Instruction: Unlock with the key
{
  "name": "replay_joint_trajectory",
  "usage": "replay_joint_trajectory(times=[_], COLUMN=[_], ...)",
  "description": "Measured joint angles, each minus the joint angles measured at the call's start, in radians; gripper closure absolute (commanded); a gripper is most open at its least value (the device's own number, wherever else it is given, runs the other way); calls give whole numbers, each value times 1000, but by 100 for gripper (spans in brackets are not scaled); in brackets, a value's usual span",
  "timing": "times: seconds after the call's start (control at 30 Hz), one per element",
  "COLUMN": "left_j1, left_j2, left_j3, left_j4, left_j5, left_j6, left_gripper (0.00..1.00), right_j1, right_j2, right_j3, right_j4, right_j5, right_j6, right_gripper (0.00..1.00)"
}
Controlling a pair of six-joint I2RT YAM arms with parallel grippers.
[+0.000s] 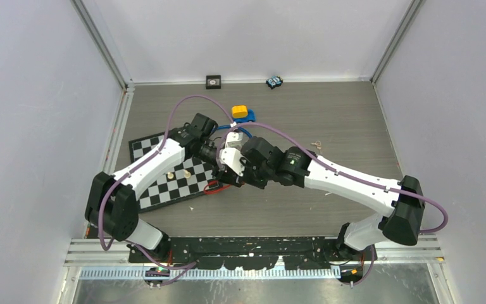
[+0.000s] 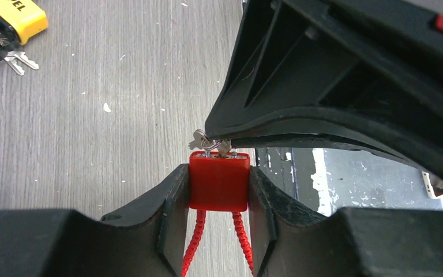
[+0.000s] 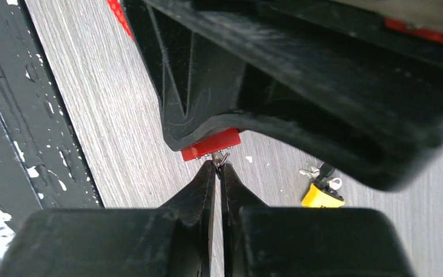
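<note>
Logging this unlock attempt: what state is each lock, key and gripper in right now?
red padlock, clamped by left gripper; unlocked or not, unclear
key, in its top, pinched by right gripper
left gripper, shut on red padlock
right gripper, shut on key
yellow padlock, lying loose on table

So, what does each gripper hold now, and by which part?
The left gripper clamps the lock by the sides of its body. The right gripper pinches the key by the end outside the lock.
</note>
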Motion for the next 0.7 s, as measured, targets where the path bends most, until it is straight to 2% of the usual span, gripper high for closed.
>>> replay_joint_trajectory(times=[0.23, 0.53, 0.7], left_j1=[0, 1, 1], left_j2=[-4, -4, -4], left_j3=[-14, -14, -14], left_j4=[34, 45, 45], left_j5=[-22, 2, 61], left_j6=[-3, -2, -2], left_gripper=[100, 100, 100], right_j1=[-48, -168, -243], right_j2=[-26, -212, -230], right_j3=[0, -46, -136], right_j4=[31, 97, 158], right_j5=[-77, -209, -301], right_j6=[53, 84, 124], right_gripper=[66, 53, 49])
